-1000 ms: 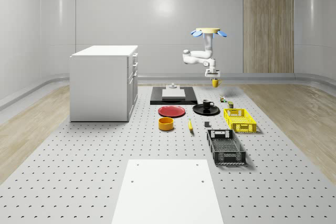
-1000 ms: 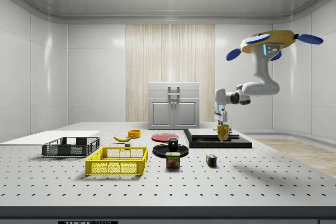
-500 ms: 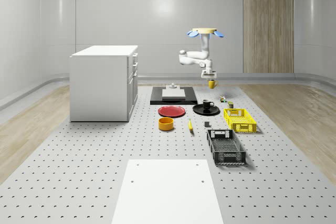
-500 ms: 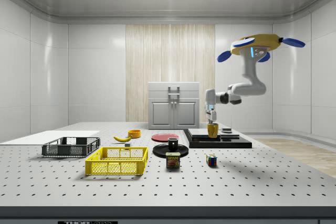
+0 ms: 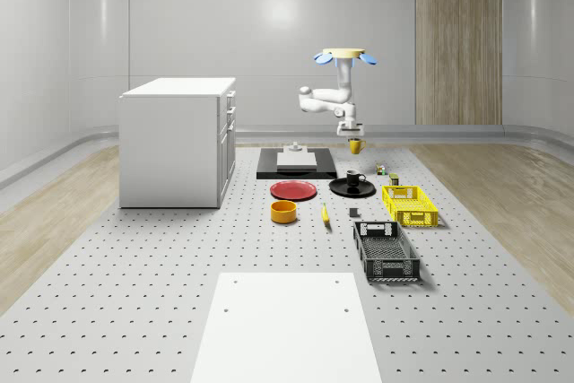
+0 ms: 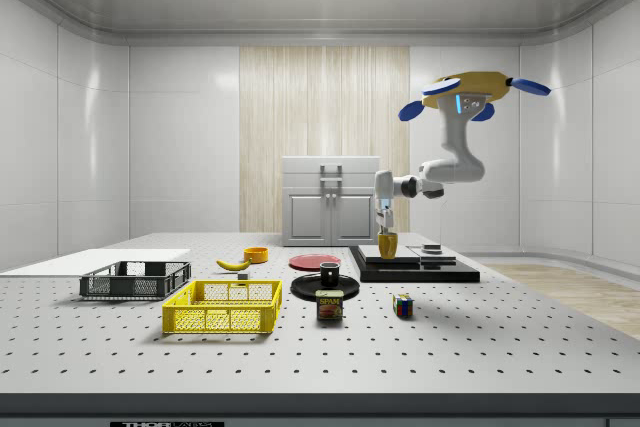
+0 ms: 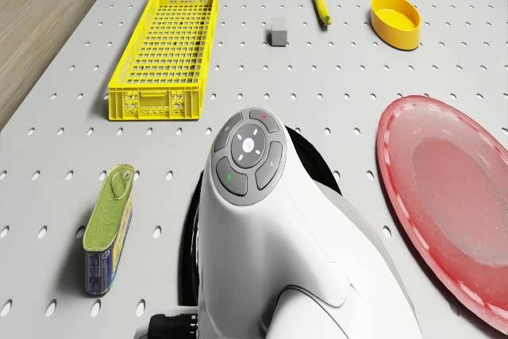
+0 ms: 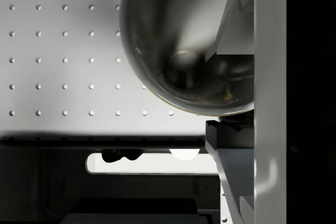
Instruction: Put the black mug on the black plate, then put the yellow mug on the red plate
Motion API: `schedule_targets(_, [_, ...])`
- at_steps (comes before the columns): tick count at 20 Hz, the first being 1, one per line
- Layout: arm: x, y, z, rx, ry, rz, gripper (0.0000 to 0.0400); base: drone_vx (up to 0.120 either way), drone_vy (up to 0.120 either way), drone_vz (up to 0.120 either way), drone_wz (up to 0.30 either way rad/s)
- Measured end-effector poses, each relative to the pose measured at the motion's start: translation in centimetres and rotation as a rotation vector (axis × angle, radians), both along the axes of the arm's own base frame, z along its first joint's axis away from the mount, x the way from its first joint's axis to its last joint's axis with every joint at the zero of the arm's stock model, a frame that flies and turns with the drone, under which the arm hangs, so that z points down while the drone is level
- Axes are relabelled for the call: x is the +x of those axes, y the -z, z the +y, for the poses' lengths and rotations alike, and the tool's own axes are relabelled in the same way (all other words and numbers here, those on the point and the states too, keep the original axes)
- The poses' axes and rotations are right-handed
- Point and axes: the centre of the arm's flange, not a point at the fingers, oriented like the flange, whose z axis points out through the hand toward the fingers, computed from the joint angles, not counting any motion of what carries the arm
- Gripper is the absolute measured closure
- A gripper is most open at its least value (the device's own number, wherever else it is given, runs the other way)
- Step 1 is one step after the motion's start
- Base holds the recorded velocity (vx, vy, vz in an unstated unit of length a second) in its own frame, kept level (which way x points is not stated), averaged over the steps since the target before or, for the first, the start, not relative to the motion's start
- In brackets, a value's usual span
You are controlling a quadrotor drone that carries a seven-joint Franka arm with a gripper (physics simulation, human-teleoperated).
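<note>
A wide perforated grey tabletop (image 5: 134,311) fills a pale-walled room with one wood-panelled strip. The drone (image 5: 343,56) hovers above its far part, claw (image 5: 351,133) clenched on the yellow mug (image 5: 356,145), held upright in the air behind the black plate (image 5: 352,188), where the black mug (image 5: 354,178) stands beside the red plate (image 5: 294,190).

Whole-scene camera looked down the table (image 5: 134,311) lengthwise from afar. Side camera sat low at the table edge, facing across. Both shared the red plate (image 5: 294,190). Drone camera looked steeply down; wrist camera sat close.
</note>
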Motion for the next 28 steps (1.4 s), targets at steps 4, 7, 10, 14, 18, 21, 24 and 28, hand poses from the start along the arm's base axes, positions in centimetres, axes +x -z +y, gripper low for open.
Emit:
schedule_targets(4, [0.00,0.00,0.00,0.000,0.000,0.000,0.0290,0.120,-0.120,0.000,0.000])
schedule_targets(7, [0.00,0.00,0.00,0.000,0.000,0.000,0.0290,0.120,-0.120,0.000,0.000])
schedule_targets(10, [0.00,0.00,0.00,0.000,0.000,0.000,0.0290,0.120,-0.120,0.000,0.000])
schedule_targets(14, [0.00,0.00,0.00,0.000,0.000,0.000,0.0290,0.120,-0.120,0.000,0.000])
schedule_targets(18, [0.00,0.00,0.00,0.000,0.000,0.000,0.0290,0.120,-0.120,0.000,0.000])
schedule_targets(21, [0.00,0.00,0.00,0.000,0.000,0.000,0.0290,0.120,-0.120,0.000,0.000])
schedule_targets(24, [0.00,0.00,0.00,0.000,0.000,0.000,0.0290,0.120,-0.120,0.000,0.000])
schedule_targets(28, [0.00,0.00,0.00,0.000,0.000,0.000,0.0290,0.120,-0.120,0.000,0.000])
